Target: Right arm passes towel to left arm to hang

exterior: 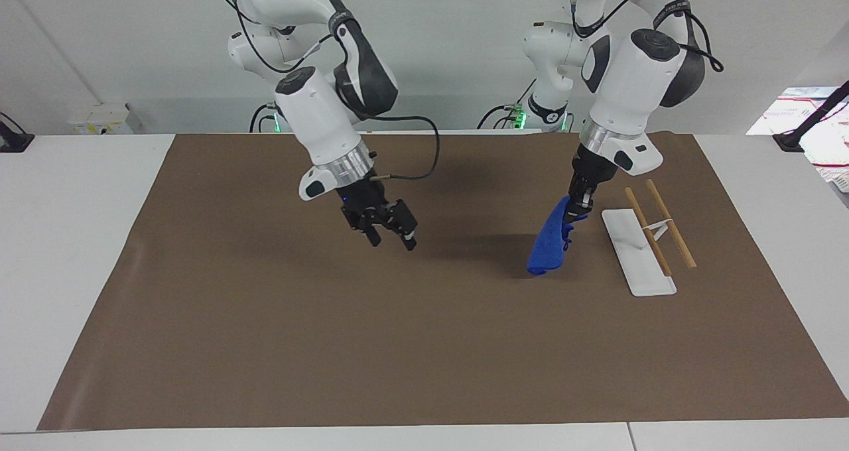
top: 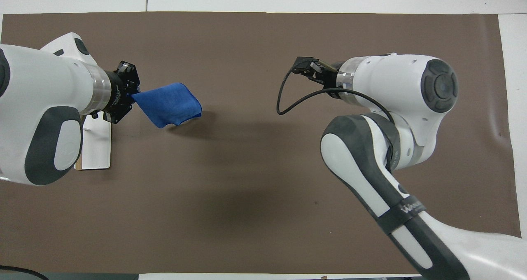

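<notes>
The blue towel (exterior: 548, 248) hangs from my left gripper (exterior: 580, 207), which is shut on its upper corner, above the brown mat (exterior: 265, 318). The towel's lower end is close to the mat, beside the white base of the rack (exterior: 637, 258). In the overhead view the towel (top: 169, 103) spreads out from the left gripper (top: 132, 94). My right gripper (exterior: 391, 236) is open and empty, raised over the middle of the mat, well apart from the towel. It also shows in the overhead view (top: 304, 66).
The rack has two wooden rods (exterior: 670, 232) held over a white base plate (top: 96, 148), at the left arm's end of the mat. Papers (exterior: 819, 129) lie at that end of the table. A black clamp (exterior: 13, 140) sits at the other end.
</notes>
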